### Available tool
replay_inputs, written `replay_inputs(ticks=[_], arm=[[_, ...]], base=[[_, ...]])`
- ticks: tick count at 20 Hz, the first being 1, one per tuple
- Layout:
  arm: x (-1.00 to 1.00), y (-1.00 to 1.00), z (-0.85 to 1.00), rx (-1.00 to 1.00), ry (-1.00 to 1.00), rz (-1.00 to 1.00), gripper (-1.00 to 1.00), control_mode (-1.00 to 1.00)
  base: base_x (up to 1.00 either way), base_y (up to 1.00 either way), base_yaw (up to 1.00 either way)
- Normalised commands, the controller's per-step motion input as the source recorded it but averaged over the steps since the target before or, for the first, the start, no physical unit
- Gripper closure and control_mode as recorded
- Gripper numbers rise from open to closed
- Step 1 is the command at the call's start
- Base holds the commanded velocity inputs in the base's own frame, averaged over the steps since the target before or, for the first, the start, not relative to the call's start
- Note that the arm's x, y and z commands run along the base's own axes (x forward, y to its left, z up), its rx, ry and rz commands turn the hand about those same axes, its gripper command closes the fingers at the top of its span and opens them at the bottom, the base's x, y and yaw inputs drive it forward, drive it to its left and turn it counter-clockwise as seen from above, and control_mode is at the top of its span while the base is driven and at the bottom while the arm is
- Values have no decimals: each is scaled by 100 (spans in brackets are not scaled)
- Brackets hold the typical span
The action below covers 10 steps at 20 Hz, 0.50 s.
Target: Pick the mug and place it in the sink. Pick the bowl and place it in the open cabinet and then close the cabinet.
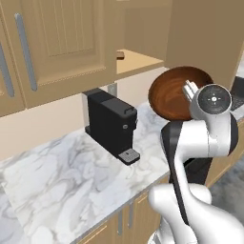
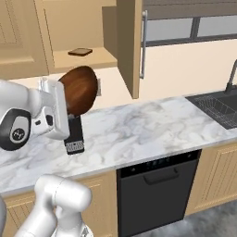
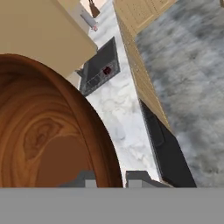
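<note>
The claw [image 3: 109, 177] was clamped on the rim of the wide reddish-brown wooden-looking bowl [image 1: 178, 93], one dark tip on each side of the wall, jaws nearly together because the rim is thin. An edge pinch looked like the only workable grip: the bowl is far too wide to span.

The bowl hung tipped on its side, hollow facing the wrist, clear of the white marble counter [image 2: 152, 122] below the claw. My read: the tilt followed from the rim grip plus the raised, rolled wrist, and it would need levelling before set-down.

The light tan wooden upper cabinet [image 1: 138, 59] stood just above and beyond the claw, its panelled door [image 2: 129, 46] with the long silver bar handle [image 2: 144, 44] swung wide open. So the bowl was held at about shelf height, ready to go in. A small flat brown item [image 2: 80, 52] already lay on the shelf, leaving free space beside it.

The black coffee machine [image 1: 112, 125] sat on the counter below the claw, close under the carried bowl; a clearance risk if the arm dropped.

The small dark red mug [image 3: 106, 71] lay in the dark grey rectangular sink [image 3: 98, 70], well away from the claw along the counter. That half looked done. Door closing not yet done.
</note>
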Motion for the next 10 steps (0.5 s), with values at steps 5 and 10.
replay_inputs(ticks=[5,10], arm=[[8,2,36,0,4,16,100,-100],[14,16,29,2,7,17,100,-100]], base=[[0,0,0],[0,0,0]])
